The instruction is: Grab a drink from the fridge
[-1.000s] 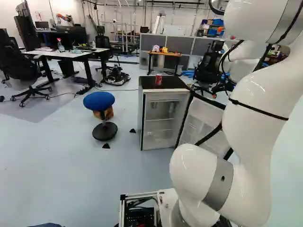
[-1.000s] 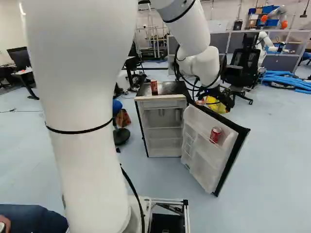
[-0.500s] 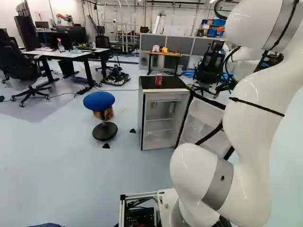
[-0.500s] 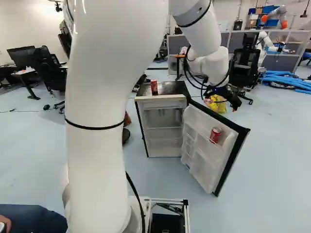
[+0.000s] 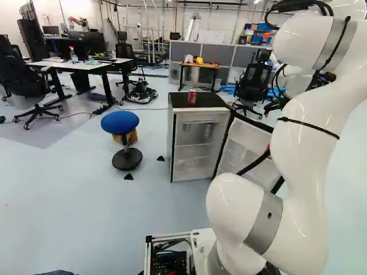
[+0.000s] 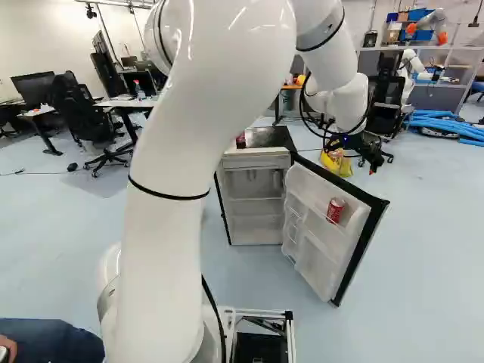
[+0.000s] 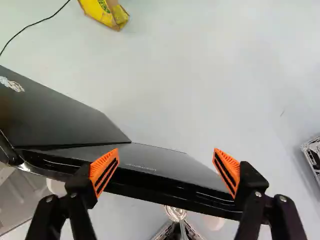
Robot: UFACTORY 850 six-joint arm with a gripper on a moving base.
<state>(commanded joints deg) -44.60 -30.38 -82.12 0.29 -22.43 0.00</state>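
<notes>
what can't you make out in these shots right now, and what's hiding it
- Can in the fridge door: hidden in the left base view by the arm.
- Pale shapes inside the fridge: too small in both base views to identify.
- Yellow bag: cut off by the wrist view's edge.

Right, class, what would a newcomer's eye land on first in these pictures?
The white arm, looming large from the foot of both base views. Next, the small fridge standing open ahead of it, with one red can on top and a second can in its door. Then the blue-seated stool, left of the fridge in the left base view.
</notes>
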